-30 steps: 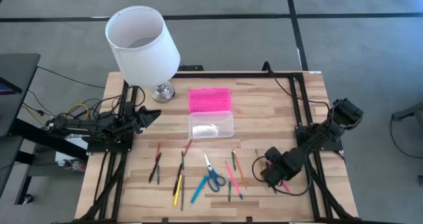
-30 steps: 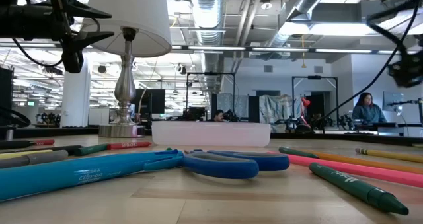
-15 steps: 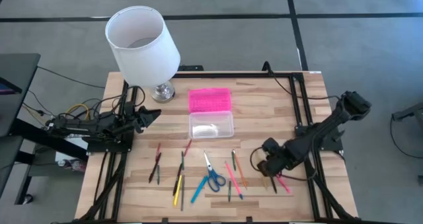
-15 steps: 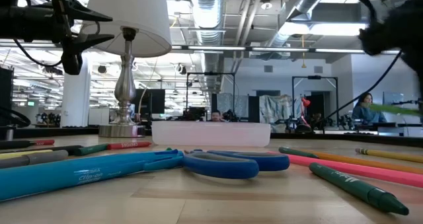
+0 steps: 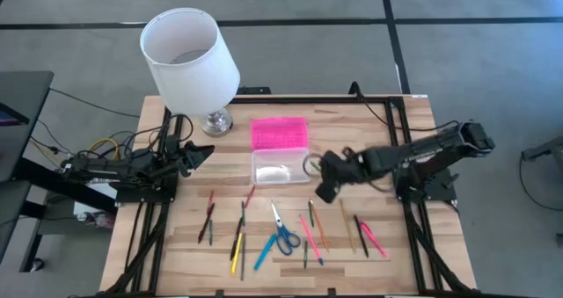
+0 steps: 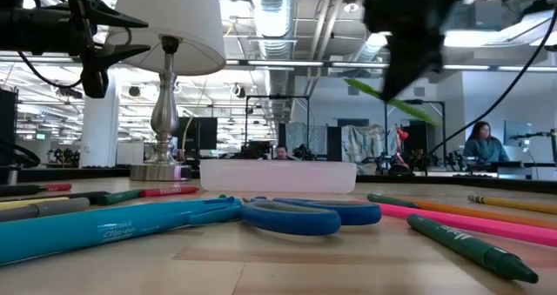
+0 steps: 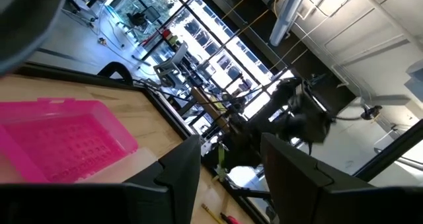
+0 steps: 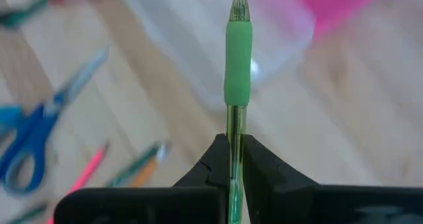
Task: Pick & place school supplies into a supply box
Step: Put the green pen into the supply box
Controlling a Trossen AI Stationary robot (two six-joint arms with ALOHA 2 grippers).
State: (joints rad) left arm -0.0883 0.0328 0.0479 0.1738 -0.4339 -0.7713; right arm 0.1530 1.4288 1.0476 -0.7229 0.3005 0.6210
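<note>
A wooden table (image 5: 369, 140) seen from above holds a scatter of pens, pencils and scissors along its near half, with a clear plastic box (image 5: 281, 167) at its middle and the box's bright pink lid (image 5: 280, 133) lying flat just behind it, touching its far edge. The right gripper (image 5: 318, 190) reaches in from the table's right side and hangs above the wood just beside the box's right end, its fingers (image 8: 218, 159) pressed together on a green pen (image 8: 237, 65). In the right wrist view the pen stands out straight ahead from between the fingers, its soft green grip and tip pointing toward the blurred box and lid. In the low view the same pen (image 6: 392, 100) slants in mid-air above the box. The left gripper (image 5: 204, 154) waits over the table's left edge, beside the base of a lamp (image 5: 189, 54) with a big white shade, its fingers apart with nothing between them. On the table in front of the box lie blue-handled scissors (image 5: 283, 235), a blue pen (image 5: 263, 255), a yellow pen (image 5: 234, 261), a pink pen (image 5: 309, 236) and several dark and green pencils; two more pens (image 5: 367, 237), one dark and one pink, lie farther right. A person (image 6: 481, 144) sits in the room beyond.
</note>
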